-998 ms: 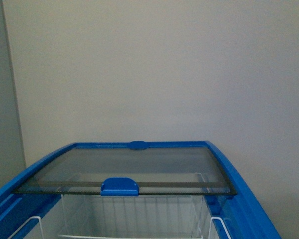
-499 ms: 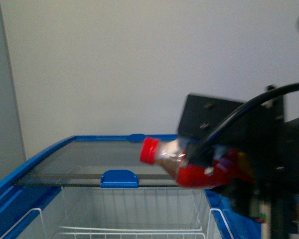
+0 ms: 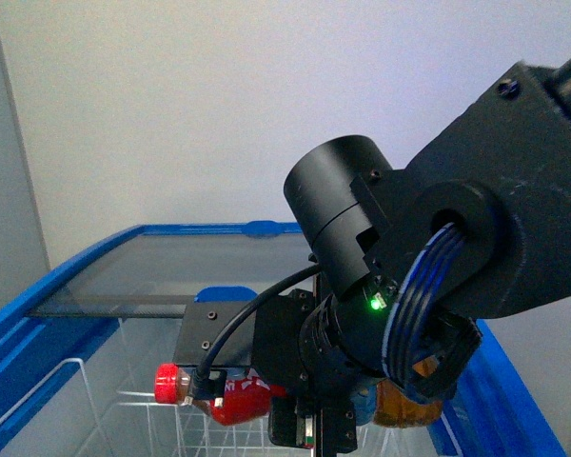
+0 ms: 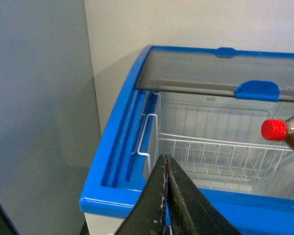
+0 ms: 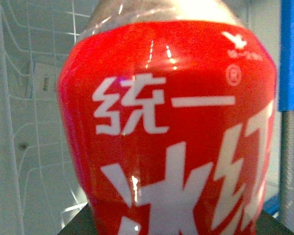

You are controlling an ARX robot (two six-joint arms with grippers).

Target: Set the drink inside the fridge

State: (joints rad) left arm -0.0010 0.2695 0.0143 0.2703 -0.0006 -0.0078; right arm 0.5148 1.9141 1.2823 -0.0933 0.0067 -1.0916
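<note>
The fridge (image 3: 38, 309) is a white chest with a blue rim; its tinted glass lid (image 3: 190, 271) with a blue handle is slid back, leaving the near part open over white wire baskets (image 4: 210, 152). My right gripper (image 3: 266, 395) is shut on the drink bottle (image 3: 228, 398), red label and red cap, held on its side over the opening with the cap pointing left. The bottle's cap also shows in the left wrist view (image 4: 274, 130), and its label fills the right wrist view (image 5: 171, 132). My left gripper (image 4: 165, 161) is shut and empty, near the fridge's front left corner.
A plain wall stands behind the fridge, and a grey wall panel (image 4: 39, 98) runs along its left side. The right arm's black body (image 3: 438, 257) blocks much of the front view. White wire basket walls (image 5: 19, 98) show around the bottle.
The right arm came in from the right with the bottle and lowered it from lid height down into the open part of the fridge. The view also tilted slightly.
</note>
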